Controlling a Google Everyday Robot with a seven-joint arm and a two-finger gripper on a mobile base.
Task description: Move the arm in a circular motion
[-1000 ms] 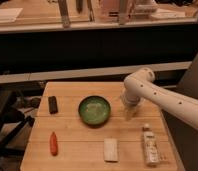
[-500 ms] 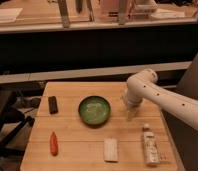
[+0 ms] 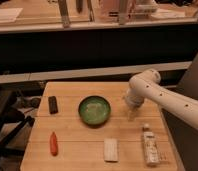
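Observation:
The arm [image 3: 164,97] is a thick white tube with small dark screw holes. It comes in from the right edge and bends at a rounded joint [image 3: 142,84] over the table's right side. Below that joint hangs the gripper [image 3: 131,113], well above the wooden table [image 3: 77,160] and to the right of the green bowl [image 3: 94,110]. Nothing shows in the gripper.
On the table lie a black rectangular object [image 3: 53,104] at the left, a red-orange carrot-like item [image 3: 53,143] at the front left, a pale sponge-like block [image 3: 111,149] at the front and a bottle [image 3: 150,144] lying at the front right. Dark counters stand behind.
The arm's rounded joint has drifted slightly to the right over the table. The tabletop items have not moved.

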